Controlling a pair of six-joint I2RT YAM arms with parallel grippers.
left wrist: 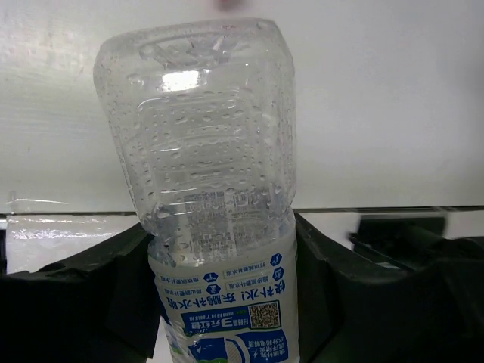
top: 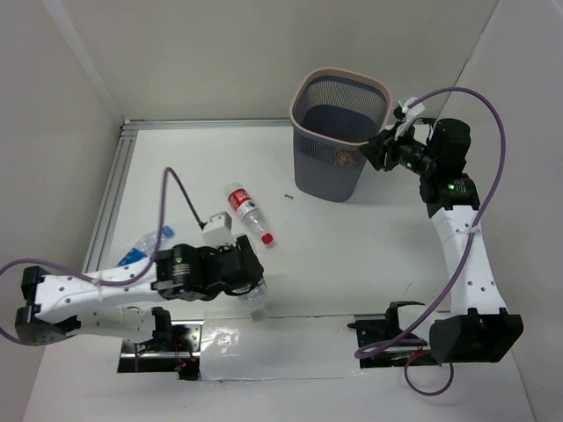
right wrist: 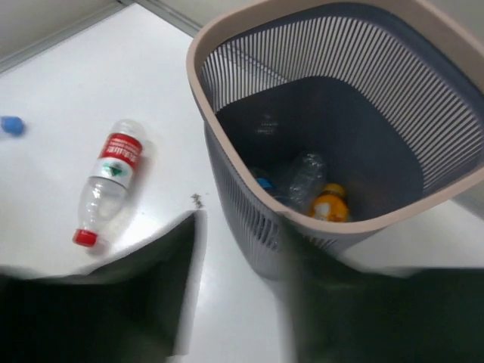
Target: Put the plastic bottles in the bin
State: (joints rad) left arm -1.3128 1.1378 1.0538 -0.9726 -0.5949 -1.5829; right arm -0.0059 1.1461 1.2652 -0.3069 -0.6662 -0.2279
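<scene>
L claw (top: 252,286) is raised over the near-left of the worktop (top: 352,255), closed on the green-blue-label bottle (left wrist: 204,151). In the L wrist view the black fingers (left wrist: 106,295) press against both sides of the bottle at label height. Its clear, ribbed base end points away from the camera w/ droplets inside, and the cap end is out of sight. It's lifted off the worktop.

R claw (right wrist: 238,242) is up at the far right, just beside the bin (top: 339,171) at rim height. Its jaws are apart w/ nothing between them; they show dark and blurred at the bottom of the R wrist view.

The bin stands upright at the far side of the worktop, right of centre. Inside it, on the bottom, lies the orange bottle (right wrist: 330,206) w/ a clear bottle (right wrist: 304,175) touching it. There's a bit of blue beside that one, can't tell what.

Two bottles are out on the worktop. The red-label bottle (top: 246,211) lies on its side between the L arm and the bin, well apart from the bin, red cap pointing toward the near side. The blue-label bottle (top: 139,248) lies at the far left, partly hidden behind the L arm, near the worktop's left edge.
</scene>
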